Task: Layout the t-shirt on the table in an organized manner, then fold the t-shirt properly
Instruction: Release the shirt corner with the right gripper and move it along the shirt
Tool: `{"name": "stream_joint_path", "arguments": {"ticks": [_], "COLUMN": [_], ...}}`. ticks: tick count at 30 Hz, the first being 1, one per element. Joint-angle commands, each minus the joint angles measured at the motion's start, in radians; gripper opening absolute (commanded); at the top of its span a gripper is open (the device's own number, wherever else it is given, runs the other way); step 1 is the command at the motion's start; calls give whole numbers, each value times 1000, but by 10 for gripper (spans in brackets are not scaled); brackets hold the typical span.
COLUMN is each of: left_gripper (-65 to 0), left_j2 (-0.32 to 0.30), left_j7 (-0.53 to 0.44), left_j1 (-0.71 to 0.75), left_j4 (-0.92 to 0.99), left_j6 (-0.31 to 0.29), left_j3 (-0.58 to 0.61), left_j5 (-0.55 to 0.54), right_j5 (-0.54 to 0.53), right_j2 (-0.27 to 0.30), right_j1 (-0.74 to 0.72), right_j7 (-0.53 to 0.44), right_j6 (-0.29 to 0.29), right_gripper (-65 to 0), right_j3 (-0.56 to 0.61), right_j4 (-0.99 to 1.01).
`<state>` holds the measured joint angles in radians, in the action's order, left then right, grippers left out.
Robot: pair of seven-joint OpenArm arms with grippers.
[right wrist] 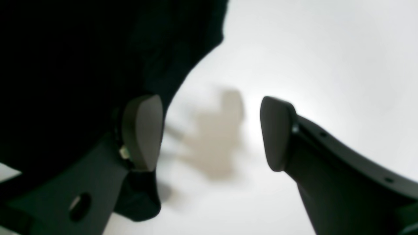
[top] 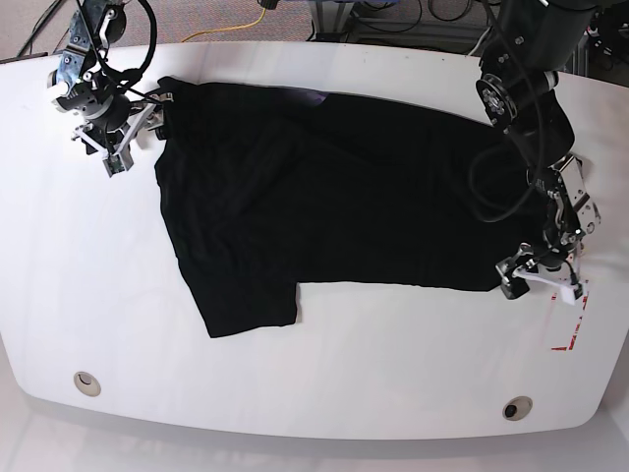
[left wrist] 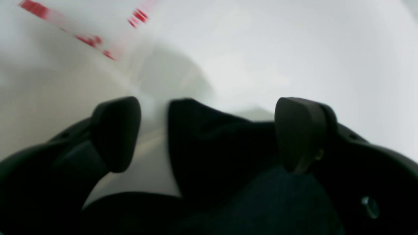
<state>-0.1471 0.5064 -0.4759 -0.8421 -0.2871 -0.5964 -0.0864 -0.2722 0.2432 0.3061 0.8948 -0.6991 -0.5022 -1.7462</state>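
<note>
Nearest, left tool (left wrist: pixel 209 133) spread wide at the t-shirt (top: pixel 324 187) hem corner — cloth lies between the fingers, not pinched. T-shirt mostly spread across the tabletop (top: pixel 324 383), one sleeve toward the front edge, collar at the left end. Soft, light, wrinkly, will drag and bunch; best taken at hem corners, sleeve edges, shoulders. Far side, right tool (right wrist: pixel 210 133) parted beside the sleeve — holding nothing. No containers in view.

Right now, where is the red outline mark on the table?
In the base view the red mark sits near the table's right edge, just below the left tool.
</note>
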Motion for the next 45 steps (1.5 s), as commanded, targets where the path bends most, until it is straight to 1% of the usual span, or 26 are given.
{"name": "stream_joint_path", "arguments": {"ticks": [1, 9, 17, 19, 22, 26, 34, 38, 40, 45], "left_gripper": [-39, -39, -40, -53, -100, -172, -254, -282, -308, -418], "left_j2": [-10, -10, -10, -10, -10, -13, -15, -15, -15, -13], "left_j7": [-25, -24, -21, -21, -21, -21, -24, -25, -25, -25], "left_j1": [-31, -28, -28, -28, -28, -30, -31, -31, -31, -31], "left_j4": [-15, -13, -13, -13, -7, 47, 73, 76, 76, 76], "left_j6": [-2, 65, 81, 81, 81, 81, 79, 79, 79, 79], "left_j3": [26, 40, 40, 40, 40, 42, 42, 42, 42, 42], "left_j5": [-14, -14, -13, -13, -13, -13, -14, -14, -14, -14], "right_j5": [-11, -11, -11, -11, -11, -11, -11, -11, -11, -11], "right_j2": [14, 14, 14, 14, 14, 14, 14, 14, 14, 14], "right_j1": [-6, -8, -8, -8, -8, -8, -8, -8, -8, -8], "right_j7": [-18, -18, -18, -18, -18, -18, -18, -18, -18, -18], "right_j6": [1, 1, 1, 1, 1, 1, 1, 1, 1, 1], "right_gripper": [-203, -203, -203, -203, -203, -203, -203, -203, -203, -203], "right_j3": [-5, -3, -3, -3, -3, -3, -5, -5, -6, -8], "right_j4": [-18, -16, -16, -16, -16, -16, -16, -16, -16, -16]}}
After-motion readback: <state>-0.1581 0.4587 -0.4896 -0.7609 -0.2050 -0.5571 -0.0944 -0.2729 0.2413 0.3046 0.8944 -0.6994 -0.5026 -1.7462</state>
